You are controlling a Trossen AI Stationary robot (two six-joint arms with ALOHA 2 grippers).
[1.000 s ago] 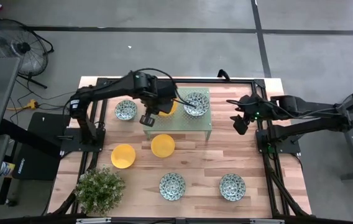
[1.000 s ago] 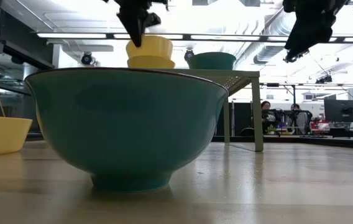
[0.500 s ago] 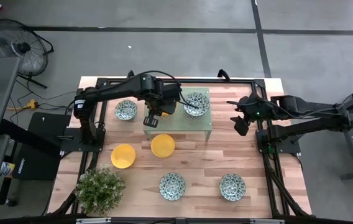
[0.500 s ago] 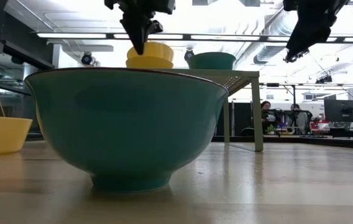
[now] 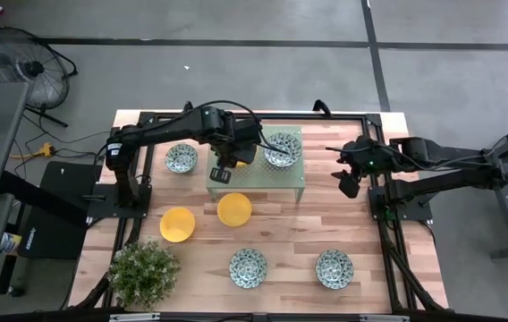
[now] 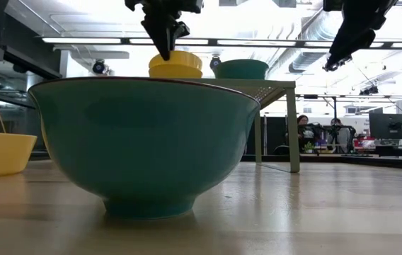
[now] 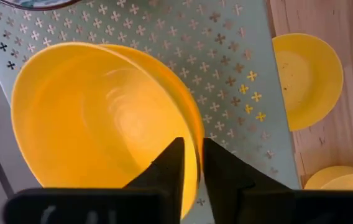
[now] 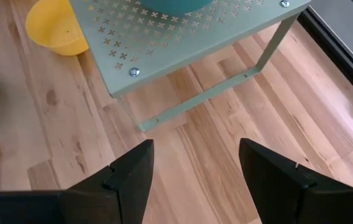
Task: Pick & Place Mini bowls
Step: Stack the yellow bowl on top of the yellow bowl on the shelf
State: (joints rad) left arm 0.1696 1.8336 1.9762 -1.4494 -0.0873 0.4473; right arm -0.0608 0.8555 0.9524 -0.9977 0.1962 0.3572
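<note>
On top of the pale green perforated stand point(image 5: 256, 165), at its left end, our left hand point(image 7: 189, 171) has its two fingers pinched close on the rim of a yellow bowl point(image 7: 96, 118), one finger inside the wall and one outside. That bowl sits nested in a second yellow bowl point(image 6: 175, 71), whose rim peeks out beside it. We judge the coming move turns on this: the grip is on the near rim, so the bowl lies forward of the hand and directly above the stack, and release is straight up.

Just beside the stack, toward the stand's right end, a patterned bowl point(image 5: 281, 149) rests, near enough to mind on withdrawal.

Farther off, our right hand point(image 5: 347, 182) hangs spread wide and empty past the stand's right edge, well apart from any bowl. Two yellow bowls point(image 5: 233, 208) and three patterned bowls point(image 5: 248, 266) wait on the table point(image 5: 388, 215).
</note>
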